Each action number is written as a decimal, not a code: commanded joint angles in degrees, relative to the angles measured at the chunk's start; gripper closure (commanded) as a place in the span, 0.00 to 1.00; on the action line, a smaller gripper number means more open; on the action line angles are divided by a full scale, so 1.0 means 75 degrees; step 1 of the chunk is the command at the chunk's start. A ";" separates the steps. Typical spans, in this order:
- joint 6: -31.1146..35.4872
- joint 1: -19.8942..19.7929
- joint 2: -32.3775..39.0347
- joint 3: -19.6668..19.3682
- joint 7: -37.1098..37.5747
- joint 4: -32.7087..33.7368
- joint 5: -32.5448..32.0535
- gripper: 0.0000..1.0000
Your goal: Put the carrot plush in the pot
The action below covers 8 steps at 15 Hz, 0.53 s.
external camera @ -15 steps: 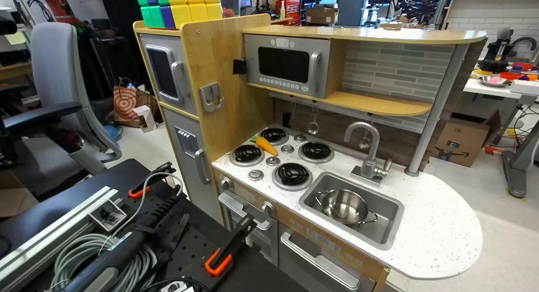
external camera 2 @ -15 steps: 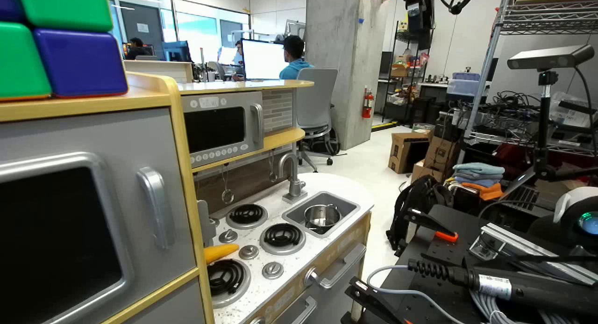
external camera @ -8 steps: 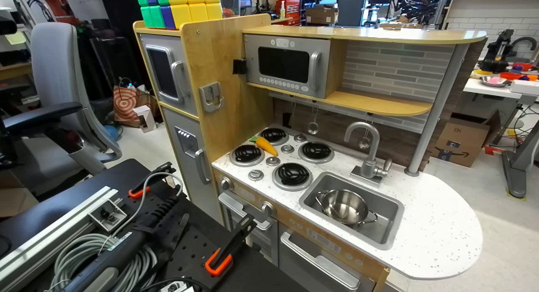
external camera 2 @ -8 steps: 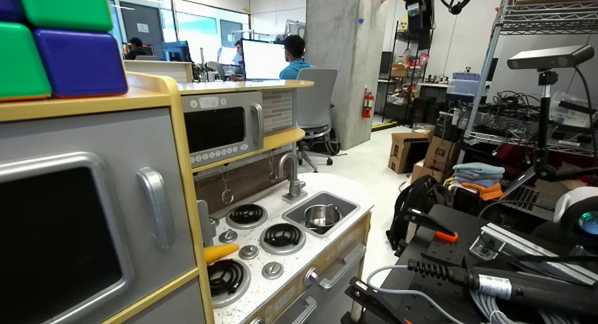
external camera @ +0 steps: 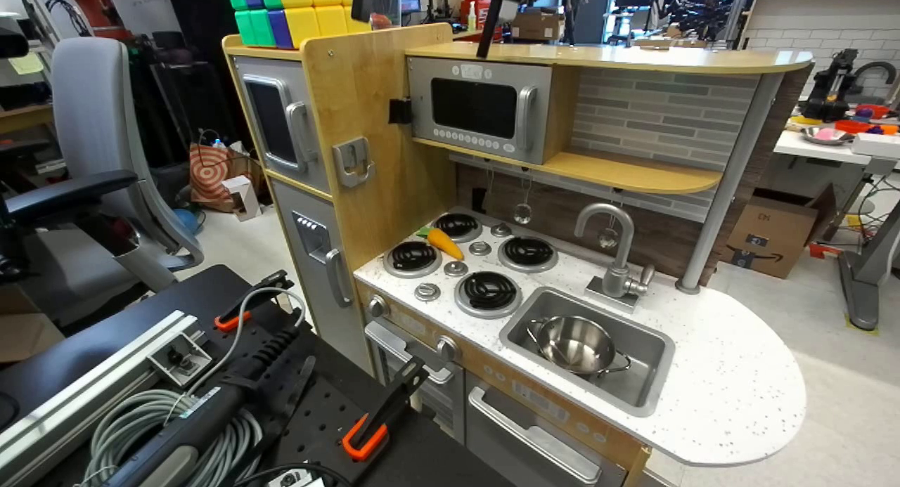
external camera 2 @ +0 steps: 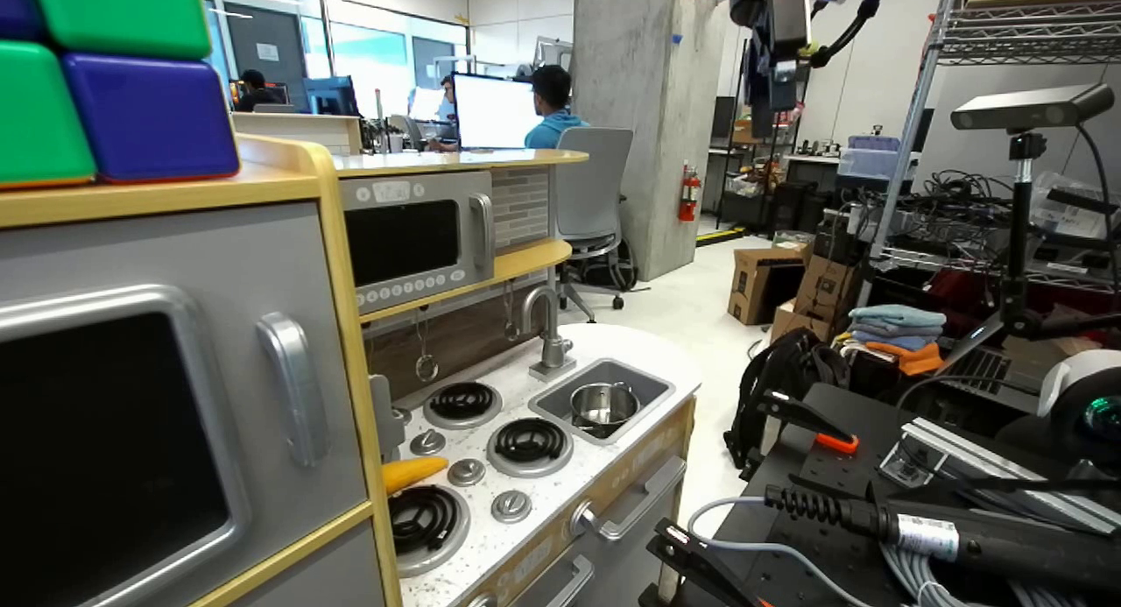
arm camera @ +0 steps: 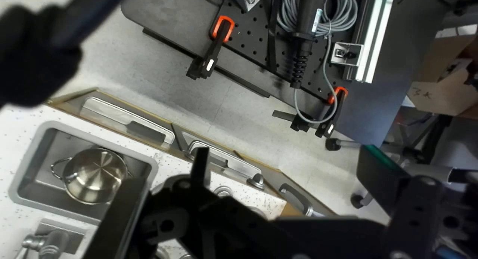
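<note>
Soft orange tapered carrot plush (external camera: 444, 244) rests between two round black burners (external camera: 413, 257)

In an exterior view you see the round shiny silver metal pot (external camera: 578, 343) at the plush's four o'clock, inside the grey rectangular sink (external camera: 636, 386). In the wrist view your black gripper (arm camera: 284, 154) stands spread wide.

The pot (external camera: 576, 345) is made of mirror-bright metal; the cabinet panel (external camera: 383, 118), of smooth wood; the puzzle cube (external camera: 299, 24), of glossy plastic. The sink basin (external camera: 638, 381) is finished matt.
</note>
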 commanded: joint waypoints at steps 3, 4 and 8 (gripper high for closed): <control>0.0182 -0.0217 0.0747 0.0242 -0.2434 -0.0025 0.0222 0.00; -0.0468 -0.0241 0.0942 0.0281 -0.2653 0.0247 0.0241 0.00; -0.0192 -0.0301 0.0863 0.0401 -0.2381 0.0010 0.0109 0.00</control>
